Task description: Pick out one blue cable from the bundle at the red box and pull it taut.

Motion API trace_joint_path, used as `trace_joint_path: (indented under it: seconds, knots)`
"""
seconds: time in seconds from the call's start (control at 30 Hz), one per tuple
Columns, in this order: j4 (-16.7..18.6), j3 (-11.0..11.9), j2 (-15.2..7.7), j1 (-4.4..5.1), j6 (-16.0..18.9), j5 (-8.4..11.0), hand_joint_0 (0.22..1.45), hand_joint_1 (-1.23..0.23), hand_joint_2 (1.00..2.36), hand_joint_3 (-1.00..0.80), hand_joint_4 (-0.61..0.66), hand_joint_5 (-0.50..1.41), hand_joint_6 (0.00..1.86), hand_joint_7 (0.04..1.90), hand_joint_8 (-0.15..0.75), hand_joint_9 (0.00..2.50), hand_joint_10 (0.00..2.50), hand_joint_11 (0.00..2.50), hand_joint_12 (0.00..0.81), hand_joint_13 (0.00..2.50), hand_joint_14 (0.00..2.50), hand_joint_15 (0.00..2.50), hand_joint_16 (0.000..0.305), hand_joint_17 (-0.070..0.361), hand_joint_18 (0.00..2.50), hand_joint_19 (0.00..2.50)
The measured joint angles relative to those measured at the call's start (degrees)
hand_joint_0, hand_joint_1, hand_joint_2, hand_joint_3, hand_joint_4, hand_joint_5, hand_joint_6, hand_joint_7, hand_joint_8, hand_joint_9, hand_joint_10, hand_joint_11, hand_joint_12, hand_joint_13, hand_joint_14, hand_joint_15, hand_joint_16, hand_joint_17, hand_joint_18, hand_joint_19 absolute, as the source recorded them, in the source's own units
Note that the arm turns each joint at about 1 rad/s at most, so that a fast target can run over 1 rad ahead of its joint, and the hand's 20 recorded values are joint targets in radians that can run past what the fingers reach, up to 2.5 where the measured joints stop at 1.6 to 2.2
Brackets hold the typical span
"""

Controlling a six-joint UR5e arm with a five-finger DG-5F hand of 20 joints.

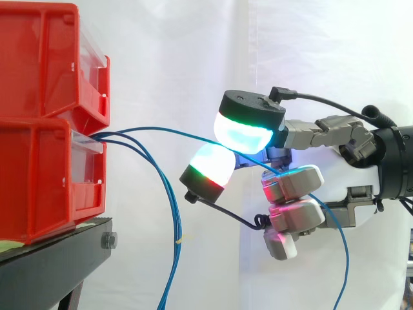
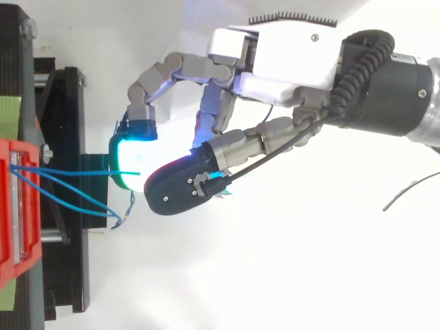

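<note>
Several thin blue cables (image 1: 139,150) come out between the two stacked red bins (image 1: 45,181) at the left. One blue cable (image 1: 171,133) runs in a shallow arc from the bins to my hand (image 1: 342,177). It passes between two glowing fingertips (image 1: 245,132), which pinch it. Behind the hand its free end (image 1: 346,258) hangs down. From above, this cable (image 2: 69,172) looks straight between the red box (image 2: 14,213) and the green-glowing pad (image 2: 127,161). The other blue cables (image 1: 175,226) droop below the bins.
The bins sit on a black stand (image 1: 58,258) with a bolt on its front edge. A white curtain hangs behind. In the top view a thin grey wire (image 2: 412,189) lies on the white surface at the right.
</note>
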Motion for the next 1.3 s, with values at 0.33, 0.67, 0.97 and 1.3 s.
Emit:
trace_joint_path:
  seconds: [0.33, 0.67, 0.97, 1.3]
  knots:
    - [-1.91, -0.01, 0.01, -0.03, 2.76, -1.19, 0.67, -0.81, 1.02, -0.10, -0.24, -0.13, 0.93, 0.99, 0.279, 1.57, 0.03, 1.45, 0.299, 1.68, 0.02, 1.41, 0.041, 0.093, 1.19, 0.87]
    - [-2.50, -0.02, 0.00, -0.45, 7.70, -5.99, 0.68, -0.81, 1.02, -0.11, -0.24, -0.13, 0.93, 0.98, 0.262, 1.60, 0.02, 1.77, 0.283, 1.75, 0.00, 1.77, 0.040, 0.090, 1.23, 0.99]
    - [-2.57, -0.02, 0.00, -0.63, 8.62, -6.49, 0.68, -0.81, 1.02, -0.12, -0.23, -0.13, 0.93, 0.97, 0.262, 1.61, 0.17, 1.85, 0.285, 1.48, 1.40, 1.37, 0.035, 0.079, 1.45, 1.59]
    - [-2.64, -0.02, 0.00, -0.76, 8.71, -6.58, 0.68, -0.81, 1.02, -0.12, -0.22, -0.13, 0.93, 0.95, 0.240, 1.42, 1.75, 1.43, 0.289, 1.25, 2.50, 1.11, 0.035, 0.079, 1.61, 2.01]
